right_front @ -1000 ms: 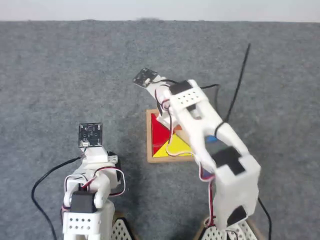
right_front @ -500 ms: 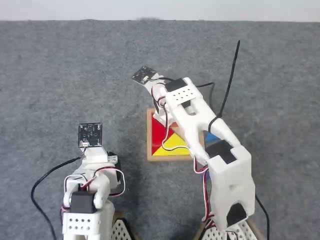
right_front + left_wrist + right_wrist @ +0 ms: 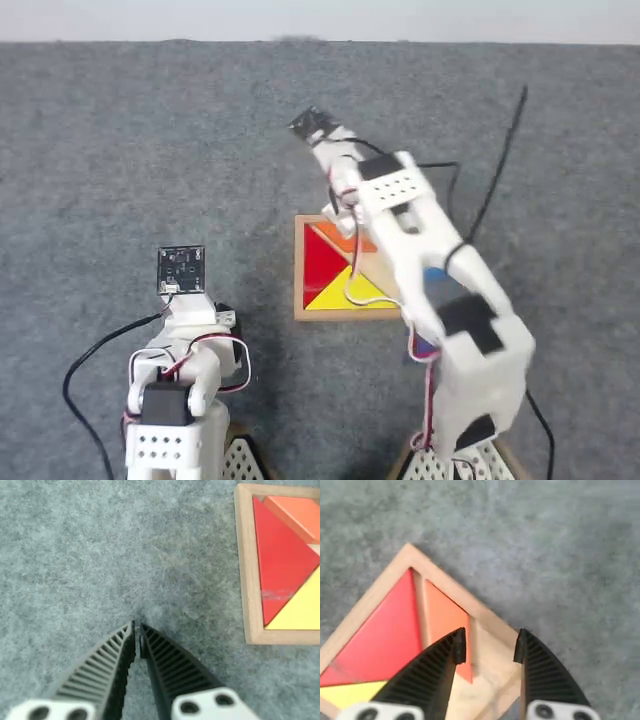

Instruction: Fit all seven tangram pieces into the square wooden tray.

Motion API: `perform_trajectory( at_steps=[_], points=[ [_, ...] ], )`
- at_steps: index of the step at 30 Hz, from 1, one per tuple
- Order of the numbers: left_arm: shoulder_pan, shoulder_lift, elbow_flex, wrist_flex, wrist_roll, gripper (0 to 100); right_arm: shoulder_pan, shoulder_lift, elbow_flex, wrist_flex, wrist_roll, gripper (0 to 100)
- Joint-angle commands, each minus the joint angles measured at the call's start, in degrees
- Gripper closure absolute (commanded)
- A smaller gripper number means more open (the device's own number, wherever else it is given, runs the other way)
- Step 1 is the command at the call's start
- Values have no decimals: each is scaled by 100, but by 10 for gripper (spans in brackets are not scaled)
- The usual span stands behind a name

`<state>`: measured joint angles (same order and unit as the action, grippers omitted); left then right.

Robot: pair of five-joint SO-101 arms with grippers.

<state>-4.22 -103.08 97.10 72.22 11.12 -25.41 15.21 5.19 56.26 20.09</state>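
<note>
Right wrist view: right end effector (image 3: 490,632) spread above tray (image 3: 409,554).

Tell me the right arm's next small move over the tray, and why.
Probably raise the right gripper straight up, clear of the tray. Its jaws are open and empty above the corner, the orange parallelogram already lies flat inside, and bare wood beside it awaits another piece.

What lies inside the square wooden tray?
Inside the tray lie a red triangle, an orange parallelogram and a yellow triangle, beside a bare patch of its floor. The right arm covers the tray's other half.
</note>
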Motion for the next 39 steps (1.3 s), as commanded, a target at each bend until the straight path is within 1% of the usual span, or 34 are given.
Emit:
perform_trajectory(
  at_steps=[1, 6, 11, 26, 31, 35, 39],
  points=[
    [-35, -114, -66, 9, -62, 986, 66, -1015, 747, -716, -62, 830],
    [-35, -114, -66, 9, -62, 986, 215, -998, 1116, -813, -26, 834],
    [-35, -114, -66, 9, -62, 986, 215, -567, 1081, -866, -18, 887],
    [-35, -114, -66, 9, -62, 986, 189, -198, 993, -804, -18, 890],
    [-35, -114, -66, 9, -62, 986, 286, -145, 1029, -312, -70, 890],
    [-35, -114, -66, 9, -62, 986, 505, -242, 1371, -391, -360, 890],
    [-35, -114, -66, 9, -62, 986, 629, -690, 1978, -470, -404, 890]
  ],
)
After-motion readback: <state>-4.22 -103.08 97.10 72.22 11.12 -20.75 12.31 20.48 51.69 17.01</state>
